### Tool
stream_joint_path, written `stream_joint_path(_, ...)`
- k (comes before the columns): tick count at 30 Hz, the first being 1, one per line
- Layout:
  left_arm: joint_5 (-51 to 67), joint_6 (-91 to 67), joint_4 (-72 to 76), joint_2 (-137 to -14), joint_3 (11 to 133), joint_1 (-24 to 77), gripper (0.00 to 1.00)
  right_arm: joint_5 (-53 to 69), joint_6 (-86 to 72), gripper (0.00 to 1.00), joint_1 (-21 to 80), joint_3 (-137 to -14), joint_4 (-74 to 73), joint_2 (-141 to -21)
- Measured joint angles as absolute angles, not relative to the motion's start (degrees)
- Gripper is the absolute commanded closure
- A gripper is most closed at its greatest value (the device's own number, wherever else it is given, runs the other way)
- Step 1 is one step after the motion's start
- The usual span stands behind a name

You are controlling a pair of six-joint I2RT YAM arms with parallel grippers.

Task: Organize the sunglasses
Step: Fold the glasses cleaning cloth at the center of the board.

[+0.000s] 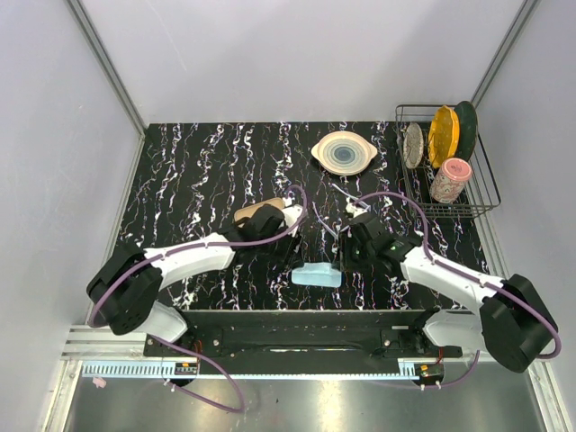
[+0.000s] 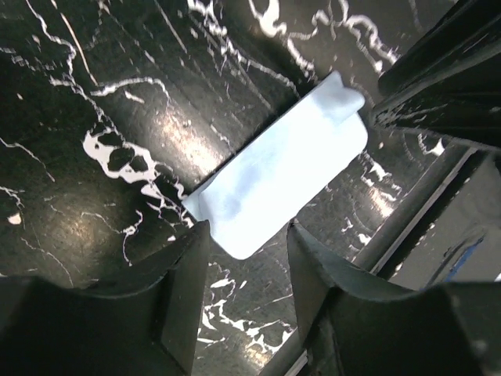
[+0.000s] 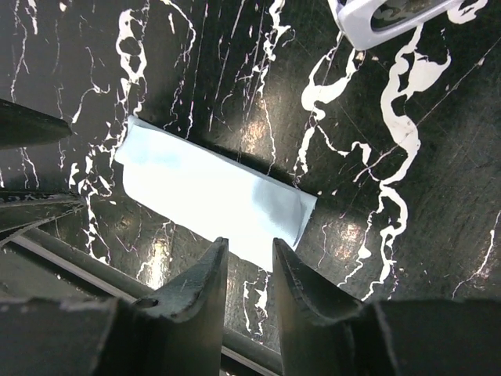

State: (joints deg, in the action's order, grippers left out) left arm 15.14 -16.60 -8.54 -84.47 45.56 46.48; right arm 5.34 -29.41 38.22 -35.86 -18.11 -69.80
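- where the folded blue cloth (image 2: 282, 168) lay flat, hovered with left gripper (image 2: 246, 233) spread partway, pinching nothing.
- hovered with right gripper (image 3: 248, 247) parted narrowly, likewise empty.

Off-task items you'll find on the black marble table (image 1: 180, 180).
Folded light blue cloth (image 1: 317, 274) lies flat near the front edge, centre. Tan object (image 1: 255, 214) sits mid-table, partly hidden. Round plate (image 1: 344, 153) is near the back edge. Wire rack (image 1: 489, 184) at the back right corner holds plates and a pink cup (image 1: 450, 180).
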Motion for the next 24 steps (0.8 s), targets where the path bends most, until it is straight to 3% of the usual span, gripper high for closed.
stream_joint_path(6,12.19,-21.1,-5.89,-85.08,46.35,46.48,0.82,5.19,-30.02,0.76,38.22,-37.06,-17.45,-71.18)
stream_joint_path(9,11.6,-23.68,-5.82,-90.41,50.28,46.46,0.84,5.26,-30.0,0.83,38.22,-40.75,-16.27,-78.13)
stream_joint_path(14,10.94,-26.22,-6.5,-96.55,54.61,46.48,0.84,5.5,-29.8,0.85,38.2,-47.68,-14.94,-89.32)
stream_joint_path(24,9.37,-27.55,-8.95,-99.5,56.62,46.46,0.82,7.7,-29.8,0.84,38.2,-50.41,-16.27,-92.99)
